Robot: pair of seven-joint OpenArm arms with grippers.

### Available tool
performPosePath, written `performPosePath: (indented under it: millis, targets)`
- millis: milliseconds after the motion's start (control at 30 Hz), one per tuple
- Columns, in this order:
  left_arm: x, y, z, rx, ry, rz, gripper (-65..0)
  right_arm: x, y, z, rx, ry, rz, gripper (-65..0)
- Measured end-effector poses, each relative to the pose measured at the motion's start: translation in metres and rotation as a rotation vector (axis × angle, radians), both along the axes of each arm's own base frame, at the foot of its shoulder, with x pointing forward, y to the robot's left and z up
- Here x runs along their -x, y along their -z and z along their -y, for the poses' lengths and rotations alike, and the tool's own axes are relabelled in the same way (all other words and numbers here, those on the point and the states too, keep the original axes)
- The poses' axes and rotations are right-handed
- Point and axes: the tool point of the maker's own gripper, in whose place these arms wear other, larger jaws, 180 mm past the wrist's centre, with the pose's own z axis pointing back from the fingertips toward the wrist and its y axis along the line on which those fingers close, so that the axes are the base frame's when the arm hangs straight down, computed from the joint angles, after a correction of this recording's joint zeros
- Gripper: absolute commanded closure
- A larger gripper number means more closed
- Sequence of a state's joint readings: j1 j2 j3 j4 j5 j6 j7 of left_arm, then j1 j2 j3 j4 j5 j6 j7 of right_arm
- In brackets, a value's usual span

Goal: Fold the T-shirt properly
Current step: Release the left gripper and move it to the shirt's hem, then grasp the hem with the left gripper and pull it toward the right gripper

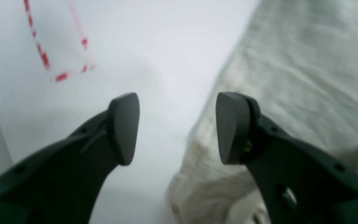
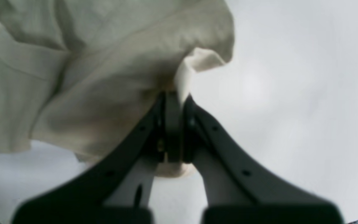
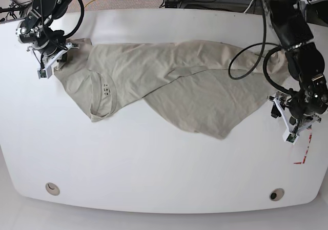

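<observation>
T-shirt (image 3: 174, 86) lies crumpled across the table (image 3: 154, 173), centre toward 12 o'clock. Right gripper (image 2: 172, 99) pinches its sleeve edge at 9 o'clock; left gripper (image 1: 177, 127) spread, empty, at 3 o'clock beside hem.

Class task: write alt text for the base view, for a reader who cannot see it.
A pale beige T-shirt lies spread and partly folded across a white table, seen from above. The right gripper is shut on the shirt's edge at the picture's left, while the left gripper hangs open by the opposite edge, near red markings.
</observation>
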State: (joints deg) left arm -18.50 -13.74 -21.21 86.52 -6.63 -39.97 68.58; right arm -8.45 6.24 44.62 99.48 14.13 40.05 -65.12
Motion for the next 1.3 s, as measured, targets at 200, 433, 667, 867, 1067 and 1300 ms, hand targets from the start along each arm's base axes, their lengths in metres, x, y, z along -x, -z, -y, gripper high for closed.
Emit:
performPosePath:
  millis: [200,433,667,867,1067,1300]
  targets:
    - [-0.03,0.023,0.033,0.14,0.029,0.008,-36.0,-0.003,-0.002,-0.003,-0.015,-0.002,0.017,0.0]
    - [-0.055,0.047,0.063,0.313,0.034,0.006,-36.0,-0.003,-0.001,-0.003,-0.011,-0.001,0.01,0.0]
    - [-0.058,0.077,0.095,0.437,0.036,-0.039,-36.0,-0.004,-0.002,-0.001,-0.007,0.0,0.014,0.0]
    - [-0.064,0.084,0.116,0.517,0.041,-0.024,-36.0,-0.006,-0.003,-0.001,-0.008,0.002,0.02,0.0]
    - [-0.074,0.085,0.14,0.604,0.041,-0.011,-36.1,-0.007,-0.003,-0.003,-0.014,0.001,0.024,0.0]
    - [-0.078,0.088,0.156,0.632,0.073,-0.017,-36.0,-0.01,-0.005,-0.002,-0.011,0.0,0.031,0.0]
